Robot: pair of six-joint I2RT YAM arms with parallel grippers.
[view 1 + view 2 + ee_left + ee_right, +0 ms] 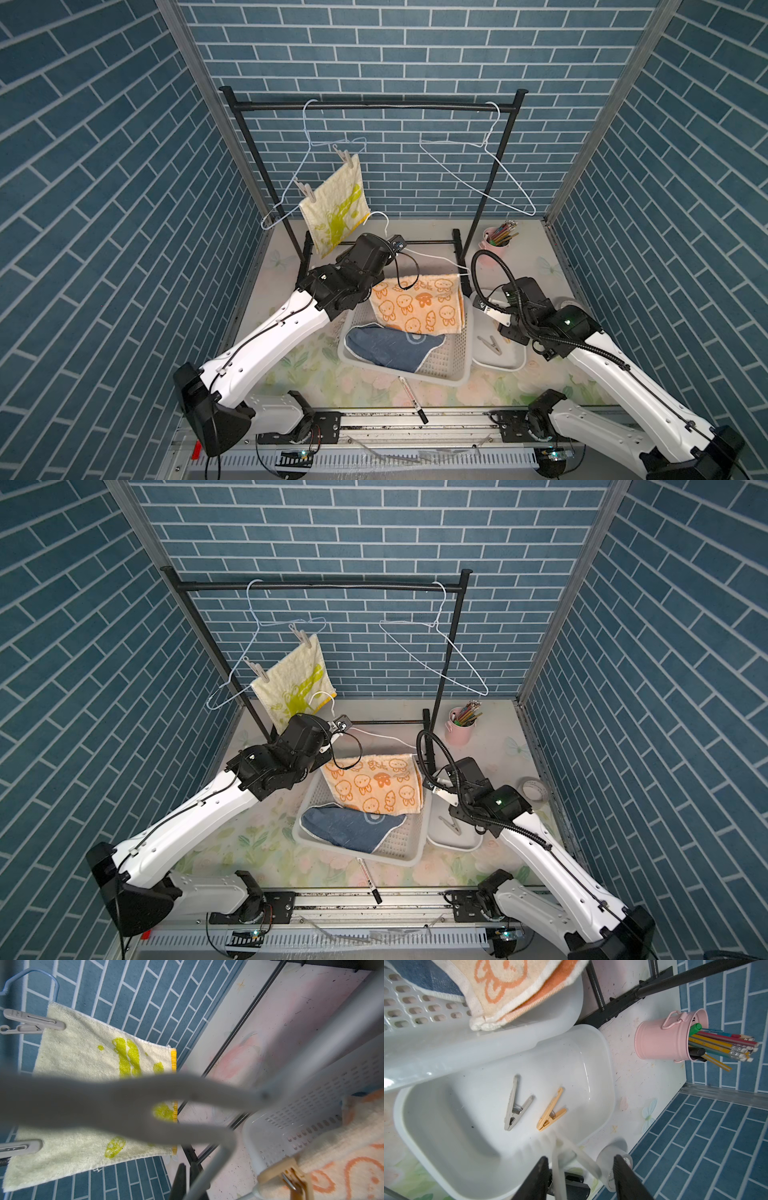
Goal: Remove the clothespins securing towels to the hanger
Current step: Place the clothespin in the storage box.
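My left gripper [188, 1165] is shut on the wire of a white hanger [436, 259]. From that hanger the orange towel [419, 303] hangs over the basket, with a tan clothespin [291, 1174] still on it. The yellow towel [336, 212] hangs from a blue hanger by two grey clothespins [345, 157] [305, 191]. The blue towel [390, 349] lies in the basket. My right gripper [580, 1157] is open above a white tub [446, 1147]. A pale clothespin [566, 1161], blurred, sits loose between its fingers. A grey clothespin [515, 1105] and a tan one [551, 1111] lie in the tub.
The white basket [453, 374] is at centre, partly over the tub. A black rack [365, 107] stands behind, with an empty white hanger [478, 174] at its right end. A pink pencil cup [496, 245], a tape roll [534, 789] and a marker [413, 399] are nearby.
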